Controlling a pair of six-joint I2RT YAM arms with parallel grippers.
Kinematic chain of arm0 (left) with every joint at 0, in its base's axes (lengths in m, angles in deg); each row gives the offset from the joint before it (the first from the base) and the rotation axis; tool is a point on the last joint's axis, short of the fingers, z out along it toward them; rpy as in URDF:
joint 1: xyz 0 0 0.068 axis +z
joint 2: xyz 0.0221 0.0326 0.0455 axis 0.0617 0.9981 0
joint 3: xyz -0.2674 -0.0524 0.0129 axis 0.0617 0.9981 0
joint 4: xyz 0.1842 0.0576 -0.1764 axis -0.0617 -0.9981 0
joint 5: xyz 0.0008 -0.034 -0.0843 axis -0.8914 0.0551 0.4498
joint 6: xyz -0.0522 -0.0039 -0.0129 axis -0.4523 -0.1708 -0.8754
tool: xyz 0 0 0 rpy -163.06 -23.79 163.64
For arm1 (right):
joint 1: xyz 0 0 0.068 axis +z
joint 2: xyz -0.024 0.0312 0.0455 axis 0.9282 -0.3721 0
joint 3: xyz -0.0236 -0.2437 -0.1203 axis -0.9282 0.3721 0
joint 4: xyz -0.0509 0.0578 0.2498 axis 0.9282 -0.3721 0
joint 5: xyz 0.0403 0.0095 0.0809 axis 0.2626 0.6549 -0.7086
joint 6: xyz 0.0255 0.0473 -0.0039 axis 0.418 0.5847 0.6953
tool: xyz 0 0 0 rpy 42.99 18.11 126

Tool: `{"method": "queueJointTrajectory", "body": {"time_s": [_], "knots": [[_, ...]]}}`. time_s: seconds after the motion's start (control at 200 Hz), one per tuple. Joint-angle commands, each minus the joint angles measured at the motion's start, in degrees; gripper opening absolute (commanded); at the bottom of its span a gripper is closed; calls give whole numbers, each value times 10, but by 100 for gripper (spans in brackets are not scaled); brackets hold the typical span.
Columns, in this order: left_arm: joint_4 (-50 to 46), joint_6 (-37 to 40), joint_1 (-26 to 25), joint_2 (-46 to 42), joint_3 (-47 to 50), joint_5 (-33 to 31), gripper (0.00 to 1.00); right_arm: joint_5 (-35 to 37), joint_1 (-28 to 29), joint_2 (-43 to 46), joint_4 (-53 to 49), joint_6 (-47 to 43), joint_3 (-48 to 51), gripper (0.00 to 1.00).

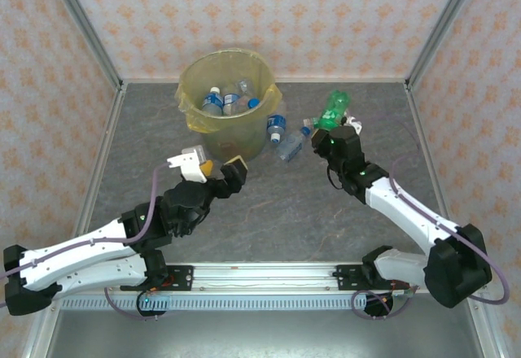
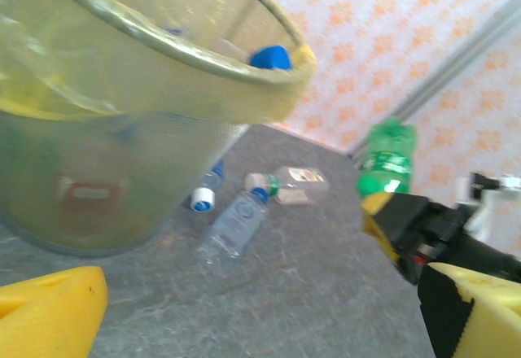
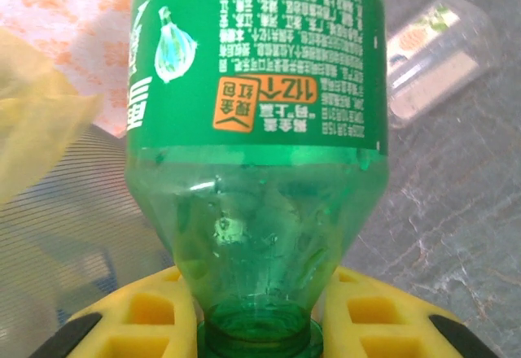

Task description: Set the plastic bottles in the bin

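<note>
Your right gripper [image 1: 327,128], right of centre, clamps the neck of a green plastic bottle [image 1: 334,106], its long axis pointing up-frame. The round yellow-lined bin [image 1: 232,138] lies to its left. Your left gripper [image 1: 213,165] gapes wide, empty.

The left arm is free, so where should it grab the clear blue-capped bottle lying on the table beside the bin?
Probably mid-body, from above. The clear bottle lies flat on its side with its middle unobstructed, so the open left gripper can straddle its round body across the long axis.
</note>
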Motion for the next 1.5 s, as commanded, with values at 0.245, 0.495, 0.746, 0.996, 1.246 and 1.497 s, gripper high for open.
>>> {"method": "queueJointTrajectory", "body": {"time_s": [0.245,0.495,0.746,0.996,1.246,1.497], "knots": [[-129,-67,-4,-102,-25,-142,99,29,103,-31,-63,-99,-168,24],[-166,-70,-3,-130,-34,-148,99,36,190,-134,-94,-139,-302,22],[-167,-67,-3,-132,-30,-140,99,37,220,-229,-132,-152,-412,21],[-151,-55,-4,-134,-21,-128,99,42,220,-300,-169,-157,-495,21],[-146,-49,-4,-134,-19,-122,99,55,221,-348,-193,-165,-557,21],[-150,-49,-4,-137,-20,-119,99,54,221,-356,-204,-163,-581,66]]}}
